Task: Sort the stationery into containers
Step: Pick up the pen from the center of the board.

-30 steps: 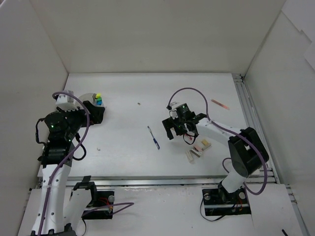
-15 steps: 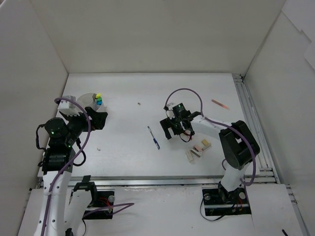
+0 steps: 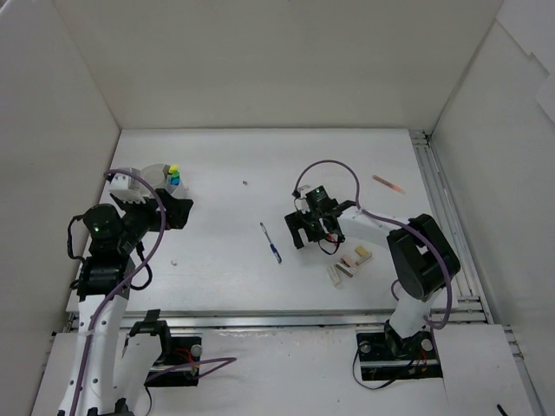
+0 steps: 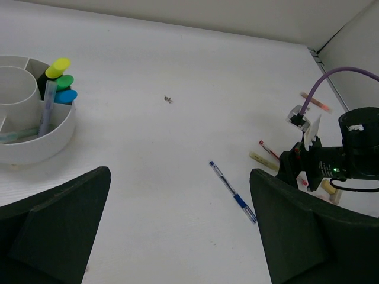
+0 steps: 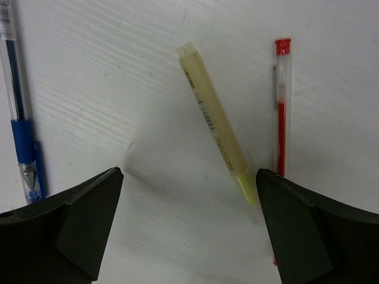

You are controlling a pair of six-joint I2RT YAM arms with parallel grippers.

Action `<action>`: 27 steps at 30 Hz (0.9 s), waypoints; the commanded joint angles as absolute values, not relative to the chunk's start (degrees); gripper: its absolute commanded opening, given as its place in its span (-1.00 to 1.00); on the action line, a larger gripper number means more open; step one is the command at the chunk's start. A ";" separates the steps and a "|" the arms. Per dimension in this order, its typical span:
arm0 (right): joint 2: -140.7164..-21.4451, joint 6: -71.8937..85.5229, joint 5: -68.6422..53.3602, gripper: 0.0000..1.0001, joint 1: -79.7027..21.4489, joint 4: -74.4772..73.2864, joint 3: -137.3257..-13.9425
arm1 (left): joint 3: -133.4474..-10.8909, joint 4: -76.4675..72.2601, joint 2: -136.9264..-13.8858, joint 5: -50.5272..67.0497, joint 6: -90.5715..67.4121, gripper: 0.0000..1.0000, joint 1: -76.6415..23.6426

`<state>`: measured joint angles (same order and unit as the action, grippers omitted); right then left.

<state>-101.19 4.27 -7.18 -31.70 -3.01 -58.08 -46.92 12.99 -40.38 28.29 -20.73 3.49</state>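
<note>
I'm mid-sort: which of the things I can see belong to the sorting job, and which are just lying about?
Part of the job:
white tub
highlighters in it
blue pen
yellowish pen
red pen
eraser blocks
reddish stick by the rail

Just lying about:
dark speck
white crumb

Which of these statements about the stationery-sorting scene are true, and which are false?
1. The round white plastic tub holds highlighters with yellow, green and blue ends. True.
2. The thin blue pen lies inside the tub. False: the pen lies on the table, apart from the tub.
3. The right gripper is shut on the pale yellow stick. False: the gripper is open, and the stick lies untouched between its fingers.
4. A red pen lies beside the pale yellow stick. True.
</note>
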 commanded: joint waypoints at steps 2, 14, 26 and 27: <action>-94.57 8.17 -6.07 0.84 -32.17 -3.69 -54.94 | -47.29 7.30 -39.90 29.97 -19.34 0.99 3.43; -96.77 11.60 -3.34 -0.45 -34.28 -5.27 -55.63 | -45.62 5.01 -38.41 33.04 -18.55 0.99 3.43; -87.45 15.55 -22.61 -1.00 -34.55 -26.78 -66.79 | -42.89 -0.27 -42.45 50.80 -0.02 0.99 -10.09; -87.45 15.90 -26.24 -1.00 -34.37 -27.94 -68.54 | -43.24 1.48 -43.15 50.54 3.22 0.99 -12.20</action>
